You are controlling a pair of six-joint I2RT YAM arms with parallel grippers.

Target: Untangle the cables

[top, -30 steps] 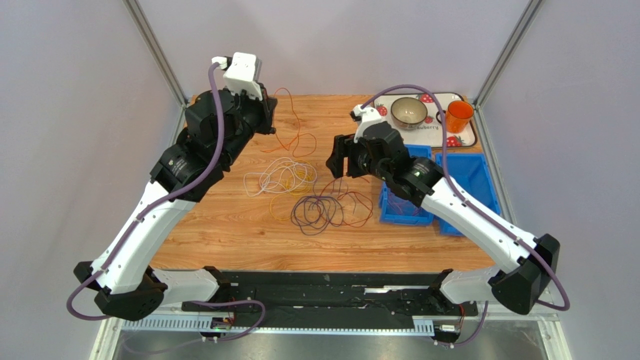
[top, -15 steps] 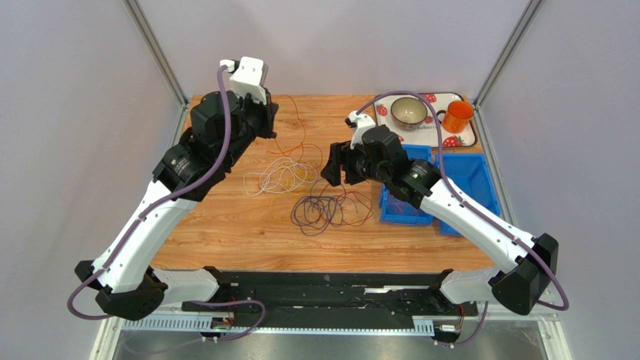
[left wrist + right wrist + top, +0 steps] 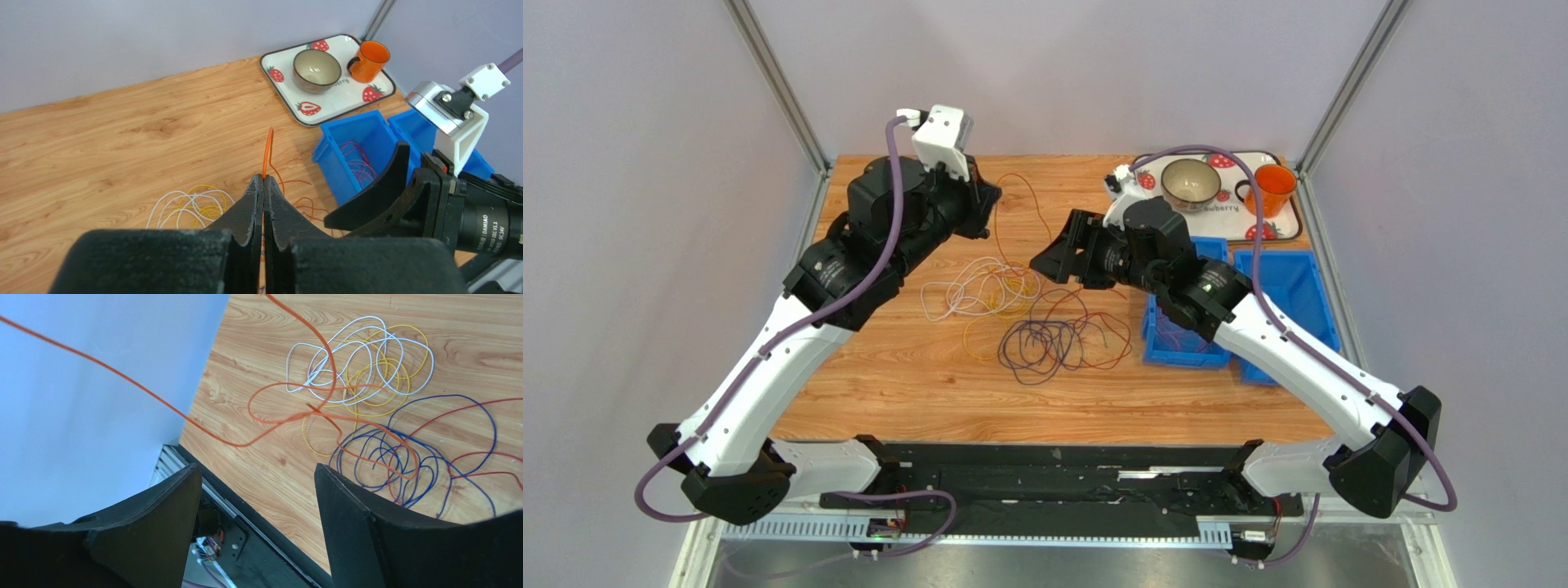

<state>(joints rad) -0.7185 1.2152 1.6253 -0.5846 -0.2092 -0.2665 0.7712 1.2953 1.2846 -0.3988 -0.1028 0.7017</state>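
Observation:
The cables lie in loose loops mid-table: a white and yellow bundle (image 3: 983, 289) (image 3: 362, 367) and a purple bundle (image 3: 1051, 343) (image 3: 399, 453) with red strands through it. An orange cable (image 3: 268, 150) (image 3: 333, 373) rises from the pile to my left gripper (image 3: 984, 216) (image 3: 264, 179), which is shut on it above the table's far left-centre. My right gripper (image 3: 1053, 252) (image 3: 258, 471) hovers open just right of the left gripper, tilted toward it, nothing between its fingers. The slack orange strand runs across the right wrist view, ahead of the fingers.
Two blue bins (image 3: 1290, 294) (image 3: 356, 153) stand at the right; the nearer one holds a few thin wires. A strawberry-print tray (image 3: 1284, 227) (image 3: 325, 107) at the far right corner carries a bowl (image 3: 1192, 184) and an orange mug (image 3: 1273, 189).
My left gripper has moved slightly right and down, drawing the orange cable with it. My right gripper has swung up and tilted toward the left gripper, still open.

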